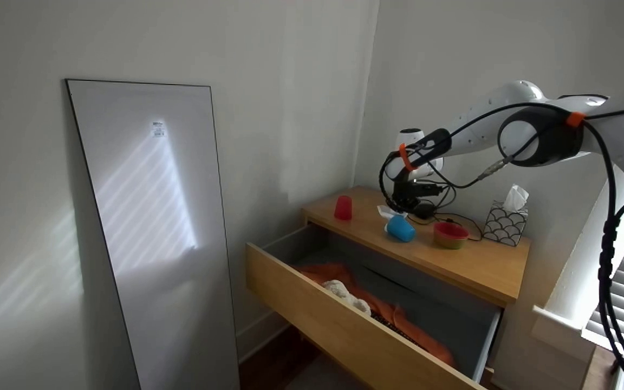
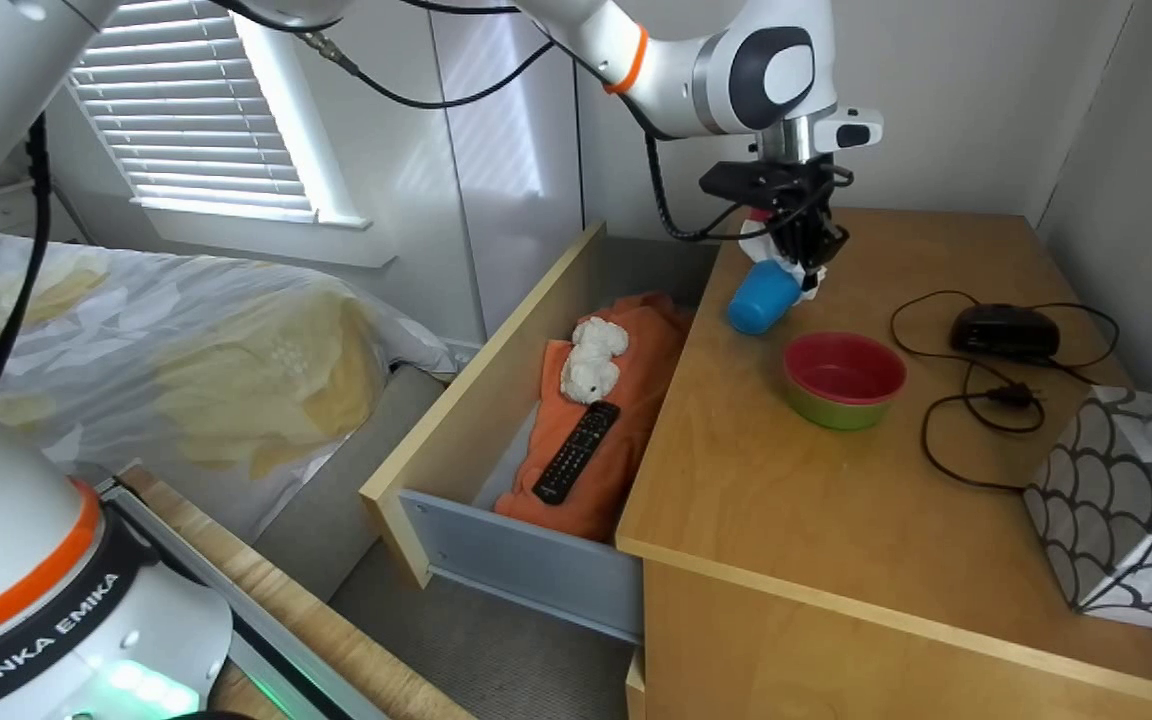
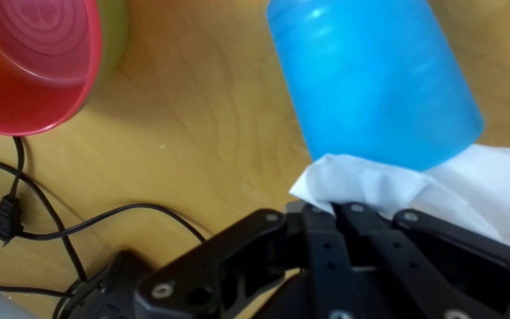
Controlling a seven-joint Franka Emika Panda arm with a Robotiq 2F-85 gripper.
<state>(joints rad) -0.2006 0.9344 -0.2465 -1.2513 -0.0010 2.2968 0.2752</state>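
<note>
We've got a white tissue [image 3: 441,190] over the wooden dresser top [image 2: 786,520], lying across one end of the blue cup [image 3: 370,79]; the gripper [image 3: 337,208] has its fingers together, clamped on the tissue's edge. The cup's on its side, nr the top's front edge. Beside the cup we see a bowl [image 2: 844,375], red inside & green outside; on the cup's opp. side, a red cup [image 1: 343,208]. Behind the cup, away from that edge, we've a black device [image 2: 1005,331] & its corded plug [image 3: 3,218]; past the bowl from the cup, a patterned tissue box [image 1: 506,223] w/ a sheet [image 1: 517,197] poking up. Below the cup the drawer [image 2: 526,565] is pulled out, & in it we find an orange cloth [image 2: 626,480] w/ a white fluffy thing [image 2: 594,360] & a black remote [image 2: 576,452] on top. Well apart from the cup: a tall white panel [image 1: 144,227] leaning on the wall [image 1: 290,81], a bed [image 2: 186,370] & a window blind [image 2: 201,110]. We can't tell whether any tissue goes inside the blue cup. The wrist view cuts off the blue cup's other end, pt. of the bowl & pt. of the device; in an exterior view only a sliver of the red cup [image 2: 759,214] shows past the gripper.
</note>
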